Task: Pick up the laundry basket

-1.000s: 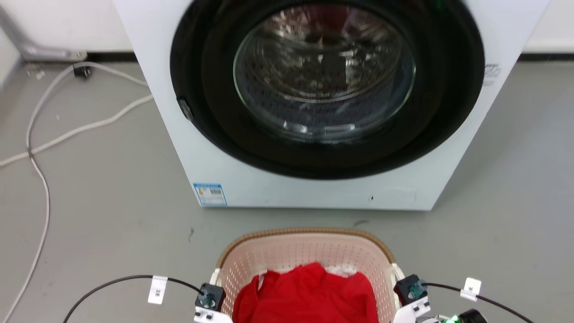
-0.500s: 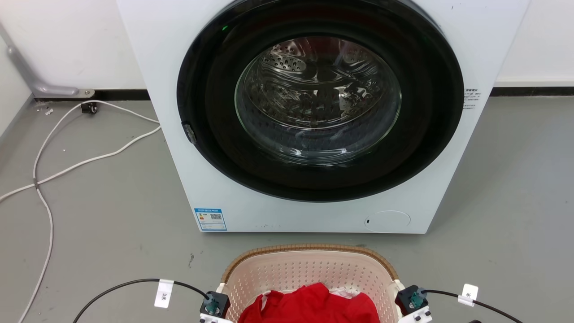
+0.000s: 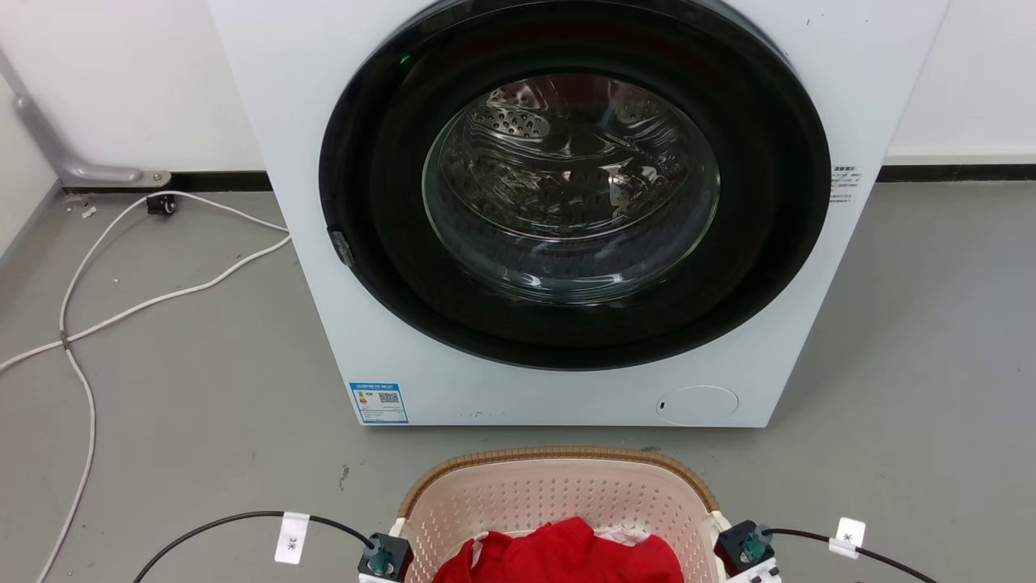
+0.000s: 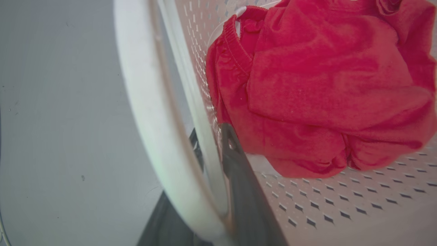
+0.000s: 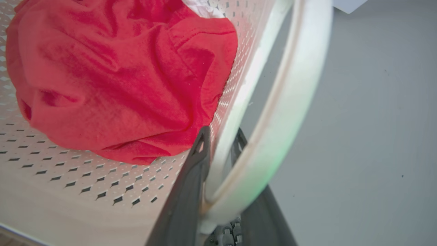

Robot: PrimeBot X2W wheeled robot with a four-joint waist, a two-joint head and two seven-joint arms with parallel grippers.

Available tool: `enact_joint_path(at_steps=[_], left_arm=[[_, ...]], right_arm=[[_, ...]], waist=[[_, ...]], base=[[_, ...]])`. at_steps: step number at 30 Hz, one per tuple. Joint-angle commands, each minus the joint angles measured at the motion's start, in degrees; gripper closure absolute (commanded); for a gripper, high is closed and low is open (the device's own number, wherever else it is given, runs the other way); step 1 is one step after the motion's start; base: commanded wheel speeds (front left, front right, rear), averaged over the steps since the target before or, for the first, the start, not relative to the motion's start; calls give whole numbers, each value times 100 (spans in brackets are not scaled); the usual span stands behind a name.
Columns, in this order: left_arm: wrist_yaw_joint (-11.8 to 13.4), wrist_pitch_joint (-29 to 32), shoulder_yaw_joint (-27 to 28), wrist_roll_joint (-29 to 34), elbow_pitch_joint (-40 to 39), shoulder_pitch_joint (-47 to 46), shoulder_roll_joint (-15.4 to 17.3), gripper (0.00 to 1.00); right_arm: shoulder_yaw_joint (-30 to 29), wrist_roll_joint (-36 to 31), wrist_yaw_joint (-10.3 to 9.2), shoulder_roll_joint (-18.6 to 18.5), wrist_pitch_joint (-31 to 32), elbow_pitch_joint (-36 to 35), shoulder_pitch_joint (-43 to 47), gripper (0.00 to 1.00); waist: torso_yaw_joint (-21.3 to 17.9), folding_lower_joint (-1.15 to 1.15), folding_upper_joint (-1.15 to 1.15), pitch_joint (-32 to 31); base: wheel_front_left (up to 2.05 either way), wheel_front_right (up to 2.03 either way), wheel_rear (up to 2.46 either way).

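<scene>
Near, before the washing machine (image 3: 526,398): the laundry basket (image 3: 558,490), holding a red garment (image 3: 566,557). Left jaws clamped across its left white handle (image 4: 143,102), right jaws across the right handle (image 5: 297,95). Probably light, stiff but flexing; best lifted level.

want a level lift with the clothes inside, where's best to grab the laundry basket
Take the laundry basket by its two side handles, left claw at the left handle, right claw at the right handle, each straddling the wall from above. Opposite handles at the rim should keep it level.
</scene>
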Motion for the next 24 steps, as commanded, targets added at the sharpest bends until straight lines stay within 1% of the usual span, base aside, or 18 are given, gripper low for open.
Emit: enact_joint_path(at_steps=[1,24], left_arm=[[-33,-73,-33,13,-46,-22,87,100],[-32,-200,-525,-459,-4,-127,190,100]], right_arm=[[73,-21,18,-95,0,16,-25,100],[738,620,18,-85,-182,160,-170,100]], waist=[[0,0,0,1],[35,0,0,26]], base=[[0,0,0],[0,0,0]])
